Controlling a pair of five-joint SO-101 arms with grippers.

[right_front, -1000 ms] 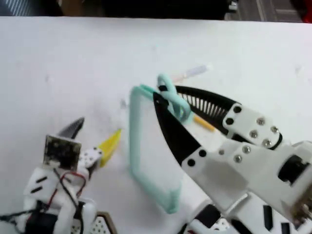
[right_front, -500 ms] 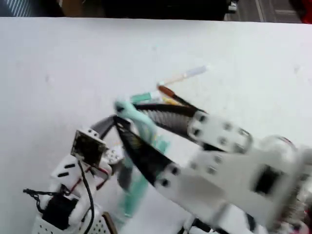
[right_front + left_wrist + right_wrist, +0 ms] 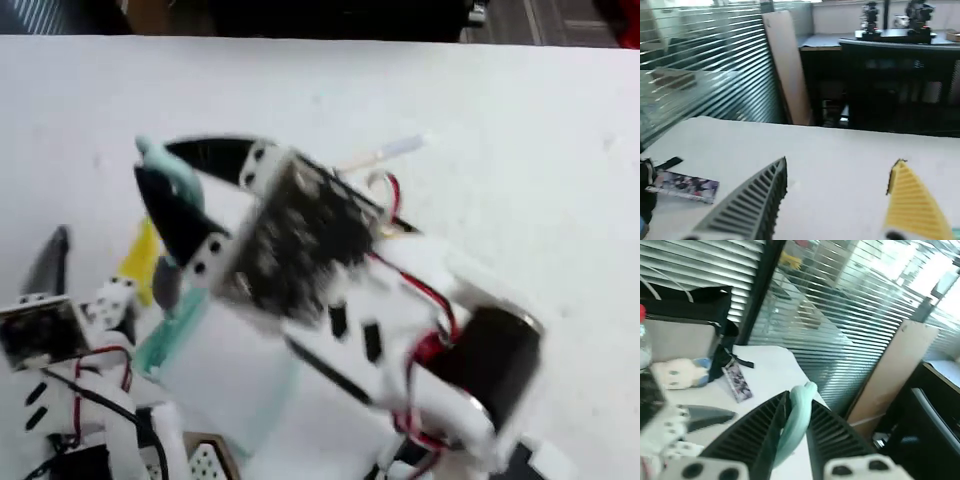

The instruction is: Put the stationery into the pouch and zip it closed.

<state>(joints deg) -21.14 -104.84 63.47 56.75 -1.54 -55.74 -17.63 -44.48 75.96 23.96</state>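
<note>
My right gripper (image 3: 155, 165) is shut on a mint-green strip of the pouch (image 3: 160, 335), held up over the left part of the table. The pouch's see-through body hangs down under the arm. In the right wrist view the black fingers (image 3: 765, 427) pinch the mint strip (image 3: 797, 417) at the gripper (image 3: 799, 400). My left gripper (image 3: 105, 235) stands open at the lower left, beside the pouch, with a grey finger (image 3: 755, 205) and a yellow finger (image 3: 910, 205) and nothing between them at the gripper (image 3: 840, 165). A pale pen (image 3: 385, 152) lies on the table behind the right arm.
The white table (image 3: 520, 110) runs to a dark far edge. A small patterned tag (image 3: 685, 182) lies at the table's left side. A brown board (image 3: 787, 65) leans beyond the far edge. The right arm's body covers the table's middle.
The right arm has swung left across the table, carrying the pouch with it. The left arm has drawn back toward the lower left corner.
</note>
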